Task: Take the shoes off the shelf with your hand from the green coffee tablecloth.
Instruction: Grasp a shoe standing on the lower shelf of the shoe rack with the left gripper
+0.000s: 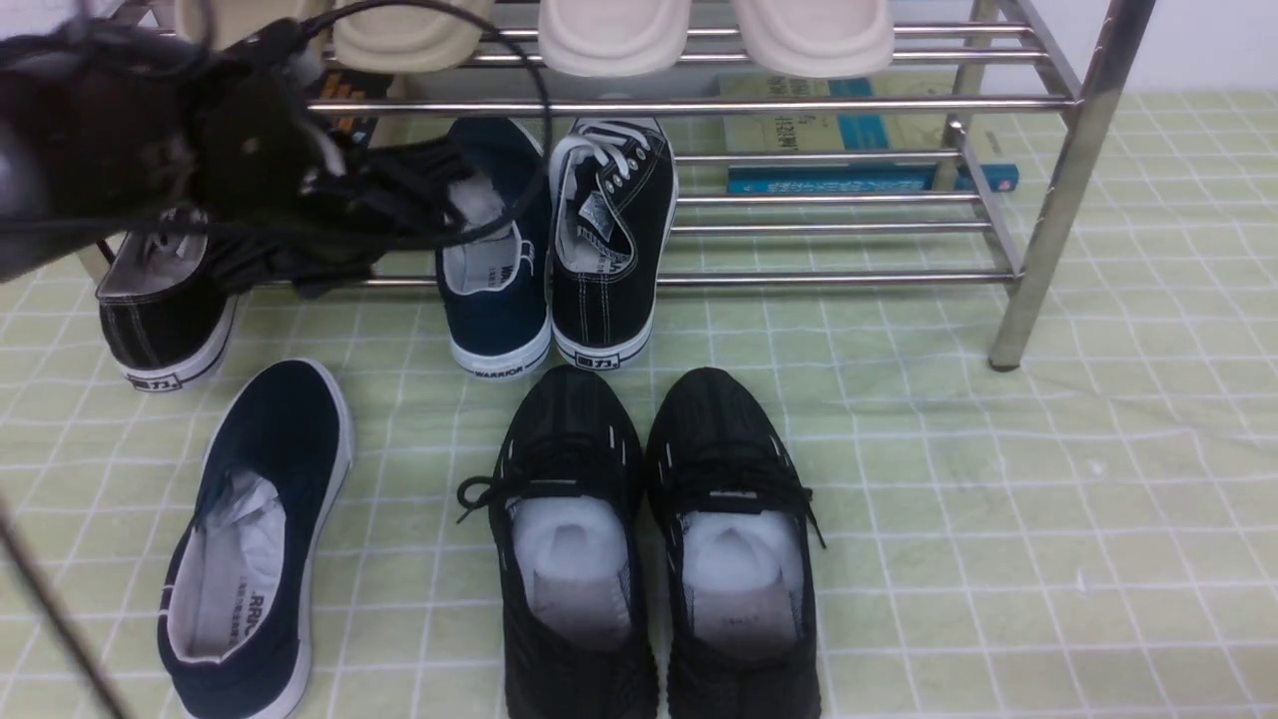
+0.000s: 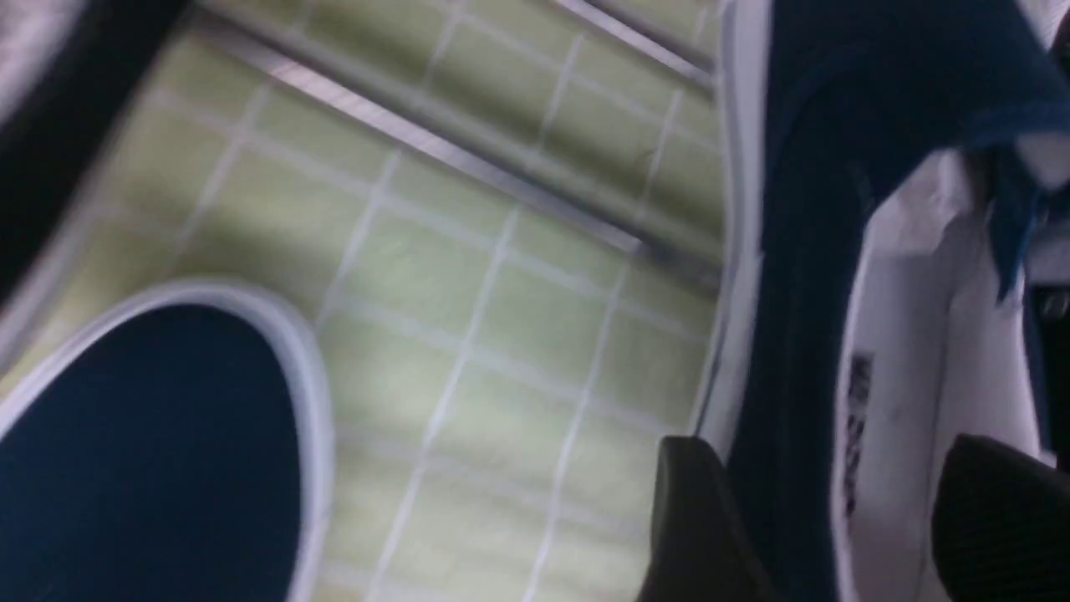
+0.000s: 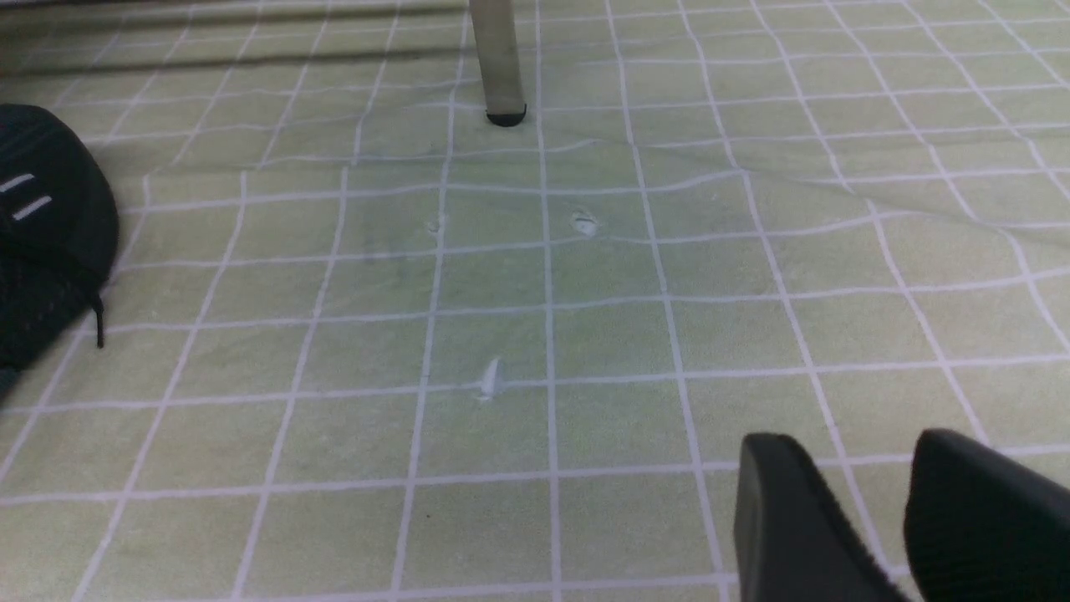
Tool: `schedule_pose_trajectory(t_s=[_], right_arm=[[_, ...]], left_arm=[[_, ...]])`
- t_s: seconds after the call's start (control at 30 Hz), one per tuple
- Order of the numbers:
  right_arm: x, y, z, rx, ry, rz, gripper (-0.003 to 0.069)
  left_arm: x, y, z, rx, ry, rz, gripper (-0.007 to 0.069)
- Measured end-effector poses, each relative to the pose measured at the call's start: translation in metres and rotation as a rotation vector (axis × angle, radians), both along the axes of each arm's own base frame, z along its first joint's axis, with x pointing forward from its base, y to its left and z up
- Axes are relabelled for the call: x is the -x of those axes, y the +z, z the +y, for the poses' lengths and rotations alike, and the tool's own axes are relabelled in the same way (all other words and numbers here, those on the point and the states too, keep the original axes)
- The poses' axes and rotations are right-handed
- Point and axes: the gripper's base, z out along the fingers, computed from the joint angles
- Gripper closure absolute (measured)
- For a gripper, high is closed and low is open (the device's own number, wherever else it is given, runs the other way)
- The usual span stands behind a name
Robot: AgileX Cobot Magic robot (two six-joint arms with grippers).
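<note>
One navy slip-on shoe (image 1: 494,270) stands on the chrome shelf's (image 1: 799,105) lower tier, heel toward me. Its partner (image 1: 255,539) lies on the green tablecloth (image 1: 998,499) at front left. My left gripper (image 1: 439,210) reaches to the shelved shoe's opening. In the left wrist view it (image 2: 844,518) is open, and its fingers (image 2: 694,518) straddle that shoe's side wall (image 2: 794,334), one outside and one inside on the white lining. The partner's toe (image 2: 159,451) also shows there. My right gripper (image 3: 869,493) hovers over bare cloth (image 3: 585,293), slightly open and empty.
Black white-laced sneakers sit right of the shelved navy shoe (image 1: 609,240) and at the far left (image 1: 165,300). Two all-black mesh sneakers (image 1: 569,539) (image 1: 734,539) stand on the cloth in front. Beige shoes (image 1: 614,35) fill the upper tier. Books (image 1: 849,150) lie behind. A shelf leg (image 3: 499,58) stands ahead of the right gripper.
</note>
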Motion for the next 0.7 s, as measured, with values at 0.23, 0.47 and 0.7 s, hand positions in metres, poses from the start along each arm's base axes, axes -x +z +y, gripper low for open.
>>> schedule_pose_trajectory(t_s=[0.23, 0.47, 0.7], right_arm=[[0.0, 0.0, 0.0, 0.0, 0.0, 0.0, 0.042], [0.0, 0.0, 0.0, 0.0, 0.0, 0.0, 0.042], [0.0, 0.0, 0.0, 0.0, 0.0, 0.0, 0.042]], left_arm=[[-0.029, -0.036, -0.013, -0.026, -0.033, 0.017, 0.0213], [-0.04, -0.052, -0.019, -0.012, -0.057, -0.019, 0.0342], [-0.03, -0.038, -0.013, -0.042, -0.041, 0.017, 0.0595]])
